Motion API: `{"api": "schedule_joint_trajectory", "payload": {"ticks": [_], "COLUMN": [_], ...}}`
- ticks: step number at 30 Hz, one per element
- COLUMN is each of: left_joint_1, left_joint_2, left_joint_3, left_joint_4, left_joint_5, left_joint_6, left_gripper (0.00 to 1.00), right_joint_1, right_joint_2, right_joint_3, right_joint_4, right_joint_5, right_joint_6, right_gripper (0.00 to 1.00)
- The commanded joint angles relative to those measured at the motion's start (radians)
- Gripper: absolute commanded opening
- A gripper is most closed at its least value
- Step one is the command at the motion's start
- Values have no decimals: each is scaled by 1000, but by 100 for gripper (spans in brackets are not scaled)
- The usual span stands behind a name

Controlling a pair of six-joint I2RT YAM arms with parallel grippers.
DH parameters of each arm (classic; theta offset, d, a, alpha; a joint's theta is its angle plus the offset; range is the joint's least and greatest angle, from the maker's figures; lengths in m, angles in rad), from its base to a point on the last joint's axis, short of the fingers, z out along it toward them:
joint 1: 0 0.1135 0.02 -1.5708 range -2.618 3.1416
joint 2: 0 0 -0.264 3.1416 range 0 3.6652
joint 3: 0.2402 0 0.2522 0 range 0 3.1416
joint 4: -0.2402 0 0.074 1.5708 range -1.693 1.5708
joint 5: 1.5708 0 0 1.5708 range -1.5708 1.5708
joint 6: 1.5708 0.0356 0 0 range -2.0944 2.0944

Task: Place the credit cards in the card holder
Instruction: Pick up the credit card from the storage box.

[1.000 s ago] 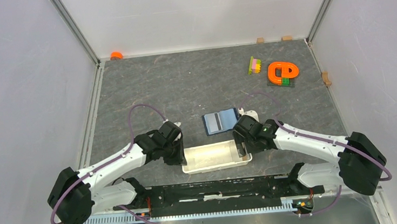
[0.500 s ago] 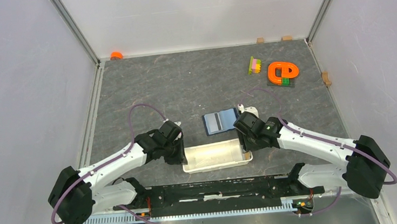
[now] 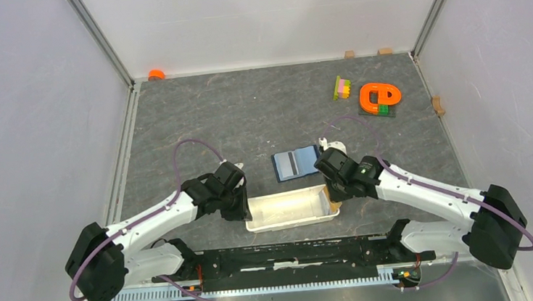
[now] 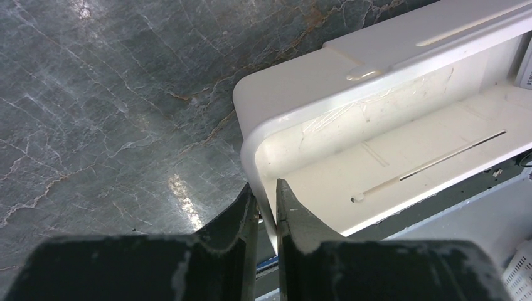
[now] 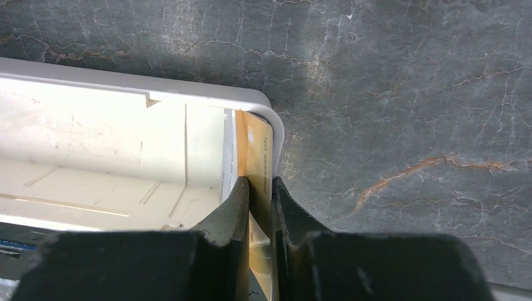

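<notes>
The card holder (image 3: 295, 164), a dark blue wallet, lies open on the grey table just behind the long white tray (image 3: 292, 222), with a grey card face showing on it. My left gripper (image 4: 265, 185) is shut on the tray's left end wall (image 4: 251, 144). At the tray's right end, my right gripper (image 5: 260, 182) is shut on a gold credit card (image 5: 258, 147) that stands on edge against the end wall. A white card (image 5: 228, 150) stands beside it inside the tray (image 5: 125, 84). From above, both grippers (image 3: 243, 209) (image 3: 332, 200) sit at the tray's two ends.
An orange ring toy (image 3: 379, 98) and a stack of coloured blocks (image 3: 343, 87) lie at the back right. An orange cap (image 3: 156, 74) sits in the back left corner. Small wooden blocks (image 3: 349, 54) line the back and right walls. The arms' base rail runs along the near edge.
My right gripper has gone from wide open to shut on the gold card at the tray's right end. The left gripper has kept its hold on the tray.
</notes>
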State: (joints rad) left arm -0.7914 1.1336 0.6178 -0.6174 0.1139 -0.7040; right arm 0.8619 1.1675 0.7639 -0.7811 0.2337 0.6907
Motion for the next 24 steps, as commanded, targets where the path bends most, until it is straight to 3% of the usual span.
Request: {"api": "schedule_joint_trajectory", "payload": {"ticks": [1,6,11,19,22,24], "left_joint_1": [0,0,0,0,0,0], "left_joint_2": [14,18,16,19,20,21], "left_joint_3": [8,9,9,11,10,10], "left_joint_4": [-54,-54,-54,-54,-54,-54], "left_joint_5": [-27,-25,-22,-17,-16,-16], "left_joint_6": [24,24,25,26,26,27], "left_gripper": [18,17,17,16,16,16], "right_joint_1": [-7,-8,-7,-7,-7,-7], "right_joint_2": [-28,-28,-12,-12,-14,-12], "right_joint_3": [44,36,9,29,41,41], "right_joint_4": [-25,-3,1,-27,-33,-33], "right_joint_5": [46,14,21,48,55,56], "right_joint_6": [-28,-42,-42,-46,-50,-52], "right_gripper": [11,14,27,38,37,30]}}
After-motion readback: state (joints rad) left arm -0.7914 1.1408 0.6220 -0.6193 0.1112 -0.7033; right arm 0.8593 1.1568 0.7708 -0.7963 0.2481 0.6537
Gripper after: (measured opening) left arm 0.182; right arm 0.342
